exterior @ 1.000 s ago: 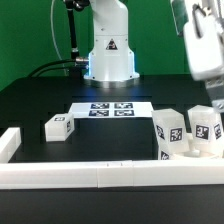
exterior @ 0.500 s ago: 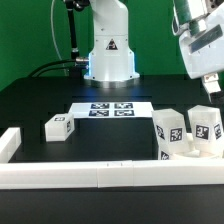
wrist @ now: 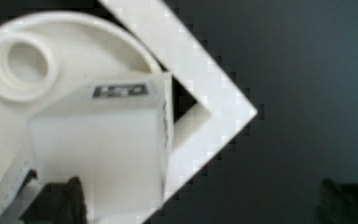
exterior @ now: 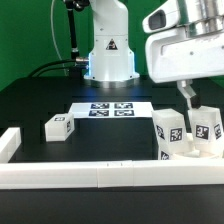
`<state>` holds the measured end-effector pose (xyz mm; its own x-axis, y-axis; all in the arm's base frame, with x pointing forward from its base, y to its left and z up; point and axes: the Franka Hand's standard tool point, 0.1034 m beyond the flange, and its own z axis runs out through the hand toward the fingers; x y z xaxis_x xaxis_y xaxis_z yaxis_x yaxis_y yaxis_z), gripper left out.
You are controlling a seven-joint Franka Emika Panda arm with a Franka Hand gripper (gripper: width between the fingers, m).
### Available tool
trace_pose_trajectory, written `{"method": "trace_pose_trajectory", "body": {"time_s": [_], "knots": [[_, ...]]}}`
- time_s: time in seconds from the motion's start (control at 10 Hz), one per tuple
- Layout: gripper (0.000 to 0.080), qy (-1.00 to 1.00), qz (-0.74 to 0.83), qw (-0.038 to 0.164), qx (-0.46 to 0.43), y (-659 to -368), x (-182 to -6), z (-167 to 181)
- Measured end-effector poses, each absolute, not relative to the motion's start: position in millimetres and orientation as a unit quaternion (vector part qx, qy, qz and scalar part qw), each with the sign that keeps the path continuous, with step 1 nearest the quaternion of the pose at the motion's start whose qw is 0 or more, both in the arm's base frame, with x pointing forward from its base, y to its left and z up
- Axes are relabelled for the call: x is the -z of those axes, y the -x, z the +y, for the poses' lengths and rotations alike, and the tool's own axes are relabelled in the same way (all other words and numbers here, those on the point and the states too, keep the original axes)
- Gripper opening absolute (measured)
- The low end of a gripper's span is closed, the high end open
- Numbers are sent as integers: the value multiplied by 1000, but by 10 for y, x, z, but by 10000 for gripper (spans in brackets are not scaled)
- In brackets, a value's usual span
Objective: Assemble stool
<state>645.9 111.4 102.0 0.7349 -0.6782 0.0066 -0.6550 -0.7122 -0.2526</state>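
Two white tagged legs [exterior: 170, 130] [exterior: 207, 128] stand upright on the round seat [exterior: 193, 152] in the front right corner of the exterior view. A third leg [exterior: 58, 127] lies loose at that view's left. My gripper [exterior: 192, 100] hangs just above and behind the two upright legs, tilted, open and empty. In the wrist view the seat [wrist: 25, 65] with a round hole and one upright leg [wrist: 105, 140] show close by. The gripper [wrist: 202, 200] has its dark fingertips [wrist: 51, 195] far apart, and nothing lies between them.
The marker board [exterior: 110, 110] lies flat in front of the robot base [exterior: 108, 55]. Long white border rails run along the front [exterior: 100, 176] and the exterior view's left [exterior: 10, 142]. A rail corner [wrist: 202, 80] shows beside the seat in the wrist view.
The gripper has turned while staying near the exterior view's upper right corner. It now hangs over the upright legs. The parts have not moved.
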Motion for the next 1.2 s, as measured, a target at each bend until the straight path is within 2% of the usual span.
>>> {"method": "trace_pose_trajectory", "body": {"time_s": [0.1, 0.4, 0.5, 0.6, 0.8, 1.2], "knots": [[649, 921, 363, 116, 84, -6446, -1028, 1088], [649, 969, 213, 83, 91, -6420, -1016, 1049], [649, 992, 92, 42, 80, -6410, -1051, 1092], [649, 997, -6, 11, 70, -6435, -1071, 1138], [649, 991, -119, 0, 55, -6444, -1041, 1081], [649, 974, -218, -17, 62, -6465, -1048, 975]]}}
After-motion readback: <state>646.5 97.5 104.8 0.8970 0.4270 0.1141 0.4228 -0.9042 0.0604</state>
